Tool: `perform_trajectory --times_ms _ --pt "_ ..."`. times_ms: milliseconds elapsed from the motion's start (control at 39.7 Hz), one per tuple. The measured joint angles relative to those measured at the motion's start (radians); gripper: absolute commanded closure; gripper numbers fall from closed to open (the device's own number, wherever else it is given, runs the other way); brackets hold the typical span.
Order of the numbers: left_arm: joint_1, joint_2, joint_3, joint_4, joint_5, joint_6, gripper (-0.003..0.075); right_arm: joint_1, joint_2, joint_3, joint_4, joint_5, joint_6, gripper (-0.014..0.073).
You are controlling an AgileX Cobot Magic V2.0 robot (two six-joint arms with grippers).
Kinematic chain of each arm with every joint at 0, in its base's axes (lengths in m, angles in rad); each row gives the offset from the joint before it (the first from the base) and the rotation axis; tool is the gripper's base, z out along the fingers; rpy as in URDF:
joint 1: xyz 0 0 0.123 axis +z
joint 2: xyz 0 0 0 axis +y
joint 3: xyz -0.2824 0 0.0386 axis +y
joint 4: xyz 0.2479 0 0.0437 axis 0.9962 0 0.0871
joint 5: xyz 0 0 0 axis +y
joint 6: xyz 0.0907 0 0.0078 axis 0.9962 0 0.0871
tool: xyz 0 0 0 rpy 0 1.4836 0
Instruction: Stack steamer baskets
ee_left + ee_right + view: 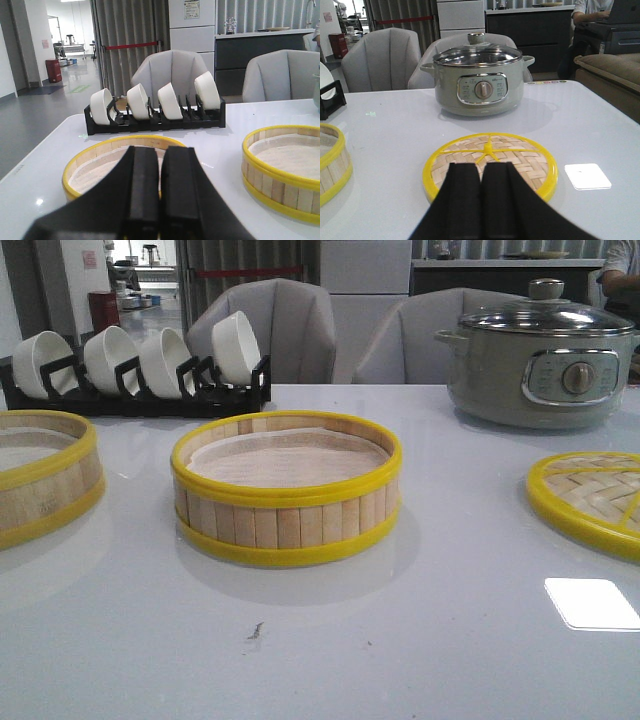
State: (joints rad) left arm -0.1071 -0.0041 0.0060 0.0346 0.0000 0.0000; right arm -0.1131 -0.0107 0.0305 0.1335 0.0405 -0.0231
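Behind the centre steamer basket (286, 490): black rack of white bowls (135, 365), grey electric pot (540, 362). To its right, flat woven lid (590, 500), under the right claw (481, 200), fingers pressed together. To its left, second steamer basket (40, 480), just beyond the left claw (160, 192), likewise closed, empty. Bamboo slats, yellow rims, pale liners; glossy white worktop (400, 640).

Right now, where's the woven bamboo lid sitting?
In the front view the woven lid lies flat at the table's right edge, in front of the grey electric pot and right of the middle steamer basket.
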Motion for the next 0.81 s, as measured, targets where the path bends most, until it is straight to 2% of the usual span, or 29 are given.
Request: perform_trajectory --times_ms 806 --pt "0.0 0.0 0.0 -0.022 -0.009 0.0 0.0629 0.0 0.0 0.0 0.0 0.0 0.0 0.0517"
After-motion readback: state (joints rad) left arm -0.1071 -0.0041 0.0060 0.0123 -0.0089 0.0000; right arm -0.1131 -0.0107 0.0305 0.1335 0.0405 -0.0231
